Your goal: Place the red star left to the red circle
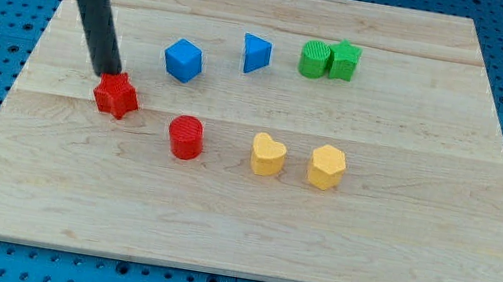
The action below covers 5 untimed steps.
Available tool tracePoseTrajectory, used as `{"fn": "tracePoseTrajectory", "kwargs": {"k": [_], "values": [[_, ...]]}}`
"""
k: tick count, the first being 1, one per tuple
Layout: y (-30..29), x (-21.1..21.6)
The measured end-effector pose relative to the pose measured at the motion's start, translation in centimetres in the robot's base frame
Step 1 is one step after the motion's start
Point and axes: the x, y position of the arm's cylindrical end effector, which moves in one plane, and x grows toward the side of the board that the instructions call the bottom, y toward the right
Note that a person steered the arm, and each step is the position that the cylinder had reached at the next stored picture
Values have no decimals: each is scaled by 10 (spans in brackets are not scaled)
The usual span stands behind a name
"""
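One relation settles the coming move: my tip (110,74), the tool's lower end, sits at the upper-left edge of the red star (117,96), touching it or as good as touching, so the star lies just toward the view's bottom and slightly right of the tool. The tool is a bare rod; it has no jaws to be wide or narrow and it holds nothing, it only presses against things.

The red star rests on the wooden counter (417,248) in its left half. The red circle (186,137) stands to the view's right of the star and a little lower, apart from it with bare wood between. By my judgement the star is already on the circle's left side, only a touch higher, so what remains is at most a short nudge toward the view's bottom-right to bring it level and closer, and the tip is on the proper side for that.

Nothing stands between star and circle. Farther out, the blue cube (183,59) and blue triangle (256,54) lie above that line, clear of it. Beyond the circle to the right are the yellow heart (268,154) and yellow hexagon (325,166), and a pair of green blocks (329,60) sits near the top. Pushing too hard risks knocking the circle toward the heart.
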Motion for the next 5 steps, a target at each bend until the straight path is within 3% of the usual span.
{"fn": "tracePoseTrajectory", "kwargs": {"k": [1, 3, 5], "values": [[0, 19], [37, -10], [26, 13]]}}
